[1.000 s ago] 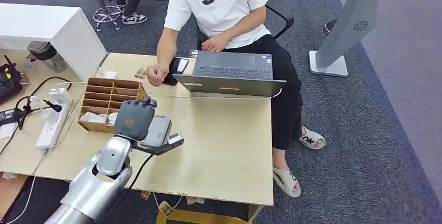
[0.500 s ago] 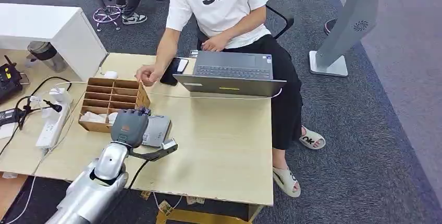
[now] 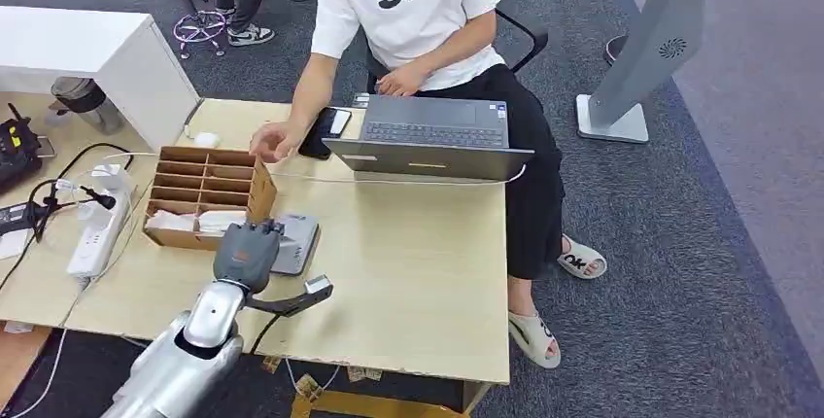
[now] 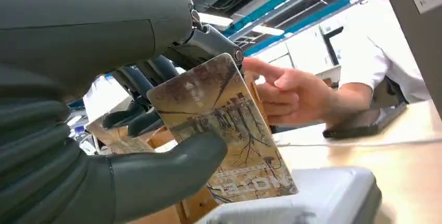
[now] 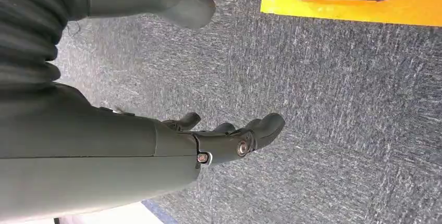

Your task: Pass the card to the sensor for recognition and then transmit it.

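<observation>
One wooden table (image 3: pixel 418 272) carries one open laptop (image 3: pixel 432 136) at 12 o'clock, where one person (image 3: pixel 408 10) sits. At 10 o'clock, one wooden divided box (image 3: pixel 206 185) holds white papers in its nearest compartments. One grey sensor (image 3: pixel 296 238) lies just beside it. The left hand (image 3: pixel 248 253) pinches one card (image 4: pixel 224 130) over the sensor. The right hand (image 5: pixel 229 140) hangs loose, fingers apart, holding nothing.

Left arm (image 3: pixel 180 345): silver, rounded segments; left hand (image 3: pixel 248 252): dark grey shell with orange patch on back, grey ribbed wrist cover, thick grey thumb, darker fingers; right hand (image 5: pixel 172 135): same grey casing, small screws at knuckles.
</observation>
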Controlling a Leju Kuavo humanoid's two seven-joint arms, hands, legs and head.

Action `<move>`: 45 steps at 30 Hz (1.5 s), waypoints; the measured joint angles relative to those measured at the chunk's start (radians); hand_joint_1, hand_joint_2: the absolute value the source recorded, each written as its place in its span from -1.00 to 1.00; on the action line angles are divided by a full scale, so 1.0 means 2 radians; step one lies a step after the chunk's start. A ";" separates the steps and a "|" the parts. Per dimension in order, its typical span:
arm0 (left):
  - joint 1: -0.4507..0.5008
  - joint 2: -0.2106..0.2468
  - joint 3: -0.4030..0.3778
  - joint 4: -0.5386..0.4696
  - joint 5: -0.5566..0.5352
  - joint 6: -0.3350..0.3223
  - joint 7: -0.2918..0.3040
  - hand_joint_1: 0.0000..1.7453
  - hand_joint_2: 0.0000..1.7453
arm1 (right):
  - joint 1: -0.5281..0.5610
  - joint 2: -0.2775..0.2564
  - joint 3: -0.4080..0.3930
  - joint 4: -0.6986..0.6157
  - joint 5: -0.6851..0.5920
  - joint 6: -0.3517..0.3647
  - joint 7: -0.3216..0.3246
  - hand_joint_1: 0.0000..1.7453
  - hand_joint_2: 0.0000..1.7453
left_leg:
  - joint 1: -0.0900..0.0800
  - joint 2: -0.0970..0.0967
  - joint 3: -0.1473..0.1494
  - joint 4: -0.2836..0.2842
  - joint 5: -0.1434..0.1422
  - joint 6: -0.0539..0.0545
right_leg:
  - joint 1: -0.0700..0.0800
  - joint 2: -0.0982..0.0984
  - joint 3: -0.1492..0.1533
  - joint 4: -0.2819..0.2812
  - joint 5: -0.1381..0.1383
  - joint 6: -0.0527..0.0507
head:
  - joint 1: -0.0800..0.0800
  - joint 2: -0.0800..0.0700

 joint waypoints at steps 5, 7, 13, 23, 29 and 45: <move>0.003 -0.005 -0.001 0.009 0.000 0.002 0.000 1.00 1.00 | 0.000 0.000 0.000 0.000 0.001 0.000 0.000 -1.00 1.00 | 0.000 0.000 0.000 0.000 0.000 0.000 | 0.000 0.000 0.000 0.000 0.000 0.000 | 0.000 0.000; 0.003 -0.007 -0.001 0.013 0.000 0.004 0.000 1.00 1.00 | 0.000 0.000 0.000 0.000 0.001 0.000 0.000 -1.00 1.00 | 0.000 0.000 0.000 0.000 0.000 0.000 | 0.000 0.000 0.000 0.000 0.000 0.000 | 0.000 0.000; 0.003 -0.010 -0.002 0.023 0.000 0.008 0.000 1.00 1.00 | 0.000 0.000 0.000 0.000 0.002 0.001 0.000 -1.00 1.00 | 0.000 0.000 0.000 0.000 0.000 0.000 | 0.000 0.000 0.000 0.000 0.000 0.000 | 0.000 0.000; -0.005 -0.003 0.004 -0.010 0.025 0.007 -0.017 1.00 1.00 | 0.001 0.000 0.000 0.000 0.002 -0.001 0.000 -1.00 1.00 | 0.000 0.000 0.000 0.000 0.001 0.000 | 0.000 0.000 0.000 0.000 0.001 0.000 | 0.000 0.000; -0.043 0.019 0.022 -0.065 0.037 -0.018 -0.023 1.00 1.00 | 0.002 0.000 0.000 0.000 0.005 -0.001 0.002 -1.00 1.00 | 0.000 0.000 0.000 0.000 0.001 0.000 | 0.000 0.000 0.000 0.000 0.001 0.000 | 0.000 0.000; -0.127 0.057 0.037 -0.111 0.015 -0.041 -0.022 1.00 1.00 | 0.001 0.000 0.000 0.000 0.013 -0.001 0.011 -1.00 1.00 | 0.000 0.000 0.000 0.000 0.002 0.000 | 0.000 0.000 -0.001 0.000 0.001 -0.001 | 0.000 0.000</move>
